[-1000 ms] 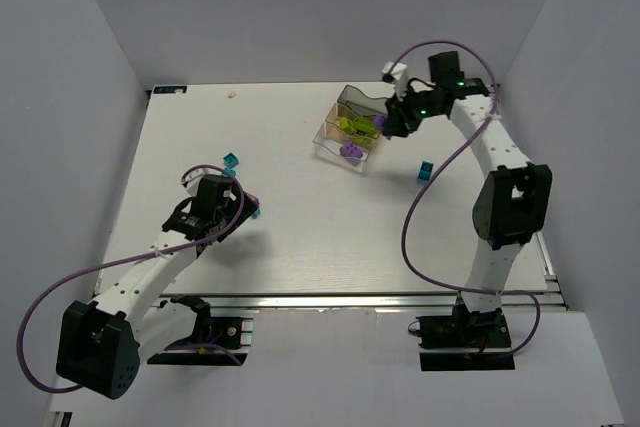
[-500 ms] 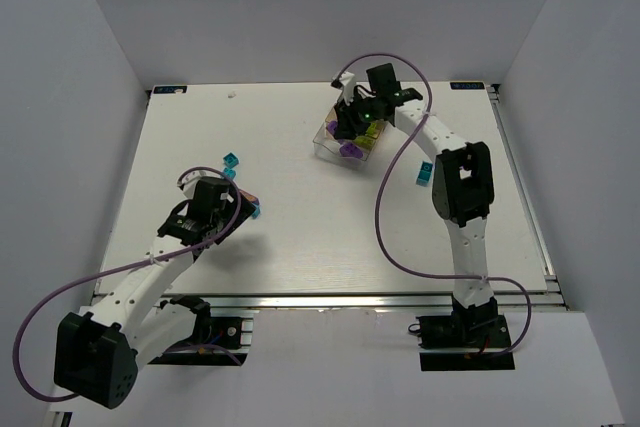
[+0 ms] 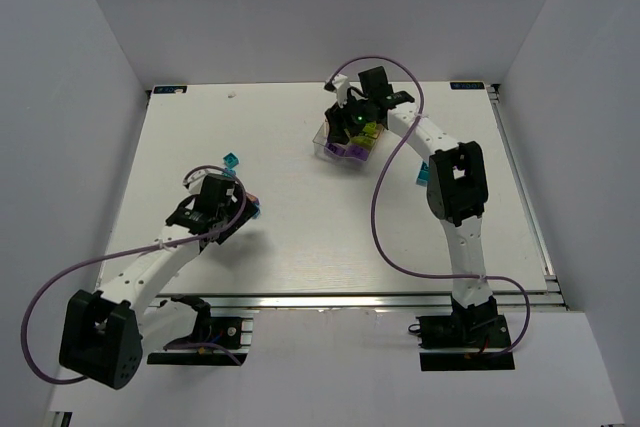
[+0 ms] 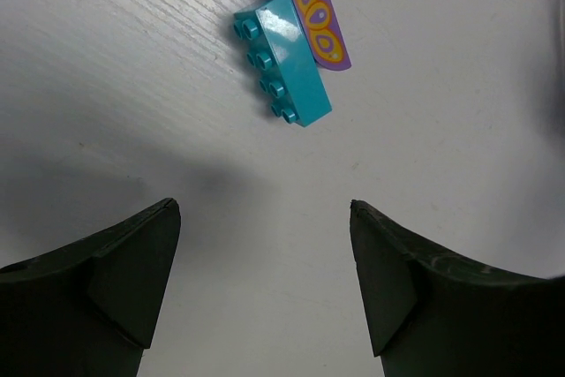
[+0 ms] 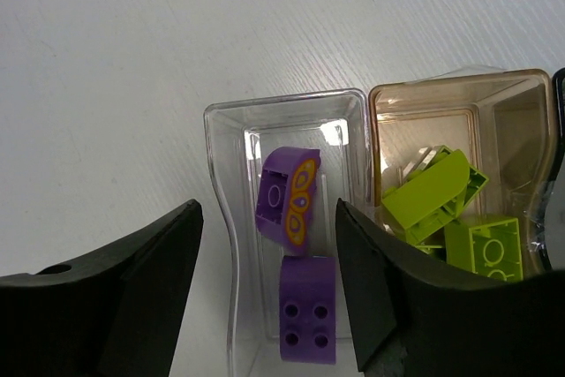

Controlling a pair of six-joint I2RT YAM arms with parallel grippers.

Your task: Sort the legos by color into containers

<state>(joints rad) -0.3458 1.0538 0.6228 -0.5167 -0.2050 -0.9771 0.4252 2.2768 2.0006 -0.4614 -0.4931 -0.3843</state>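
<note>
A teal brick [image 4: 282,64] lies on the table joined to a purple piece with a yellow pattern [image 4: 316,11]. My left gripper [image 4: 263,209] stands open just short of it, nothing between its fingers; from above the left gripper [image 3: 236,209] is at the table's left. My right gripper [image 5: 267,209] hangs open over the container's [image 5: 221,130] clear end compartment. A purple patterned brick [image 5: 287,196] lies there between the fingers, touching neither, beside a plain purple brick [image 5: 309,306]. Lime green bricks [image 5: 433,192] fill the brownish middle compartment.
A loose teal brick [image 3: 232,160] lies beyond the left gripper. Another teal brick [image 3: 423,169] shows at the right arm's edge. The container [image 3: 322,142] stands at the back, right of centre. White walls enclose the table on three sides.
The right arm swung left from the container's right side to above its purple compartment and its jaws opened; the patterned purple brick now lies in the compartment. The left arm barely shifted.
</note>
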